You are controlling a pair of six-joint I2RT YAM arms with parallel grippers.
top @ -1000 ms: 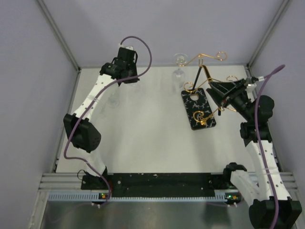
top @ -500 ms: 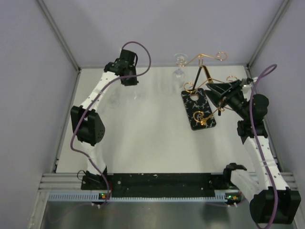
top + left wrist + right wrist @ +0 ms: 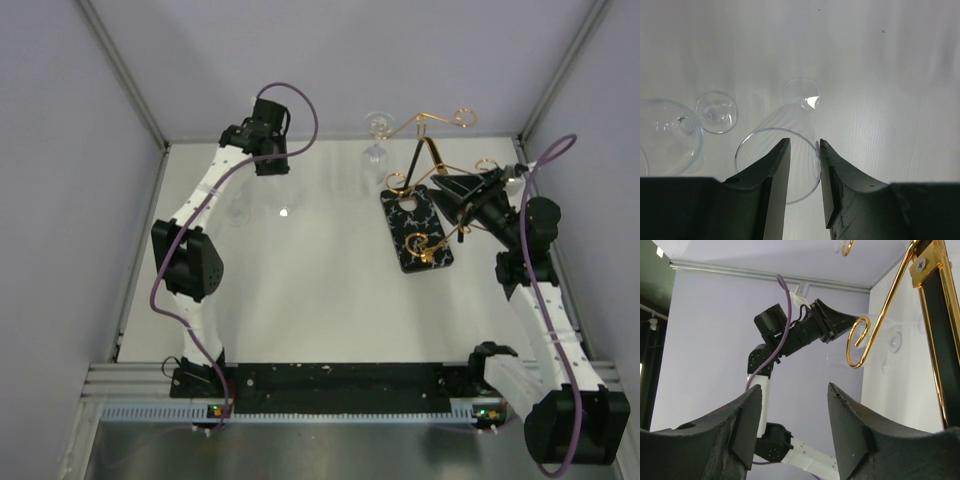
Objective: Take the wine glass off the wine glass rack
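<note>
The wine glass rack point(image 3: 417, 228) is a gold wire stand on a black marbled base at the right back. One clear wine glass point(image 3: 376, 140) hangs from its far left arm. My left gripper point(image 3: 270, 165) is over a clear wine glass point(image 3: 777, 170) that stands on the table. The jaws are a little apart and straddle its rim, one finger point(image 3: 772, 170) inside the bowl and the other just outside. My right gripper point(image 3: 452, 198) is open and empty beside the rack's post. A gold curled arm end point(image 3: 860, 347) shows past my right gripper point(image 3: 795, 407).
Another clear glass point(image 3: 670, 135) stands on the table left of the one under my left gripper, and a further rim shows at the frame edge. They appear faintly in the top view point(image 3: 240, 208). Grey walls close in the table on three sides.
My left gripper has lowered slightly, and its elbow has moved up. My right arm has shifted slightly left; its gripper stays beside the rack.
</note>
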